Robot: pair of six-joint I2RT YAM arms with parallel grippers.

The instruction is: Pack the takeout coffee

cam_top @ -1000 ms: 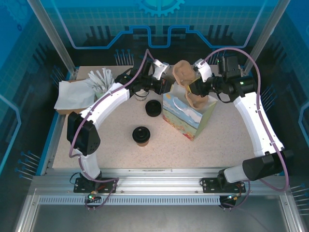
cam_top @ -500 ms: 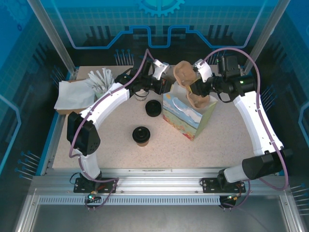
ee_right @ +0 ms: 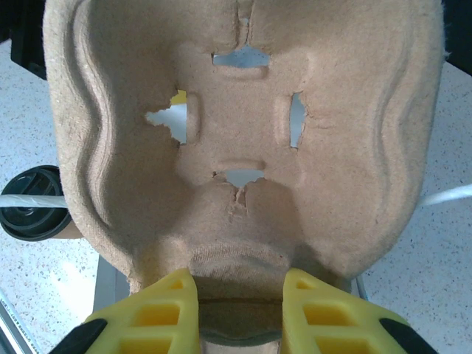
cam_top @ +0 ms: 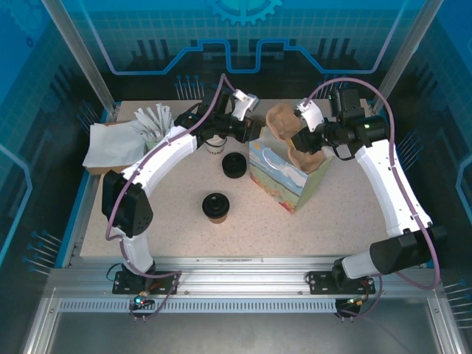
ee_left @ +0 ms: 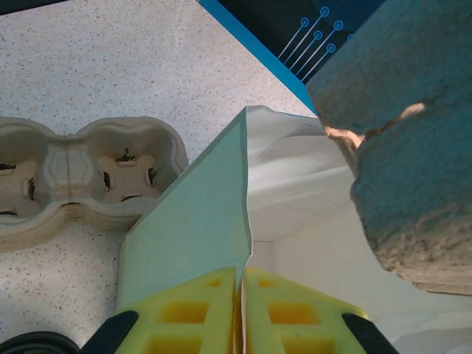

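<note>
While pinching the bag (cam_top: 284, 175) rim in the left gripper (ee_left: 240, 284) and clamping the pulp carrier (ee_right: 236, 147) at its mouth in the right gripper (ee_right: 240, 295) — takeout coffee (cam_top: 215, 206) apart on the table (cam_top: 346, 214) — next, likely, lower it in level, then fetch the cup.

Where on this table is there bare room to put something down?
The widest bare patch is the table's near right corner, between the paper bag and the right arm. A smaller one lies left of the front lidded cup. The far middle is crowded: left arm, bag, pulp carrier, second cup.
</note>
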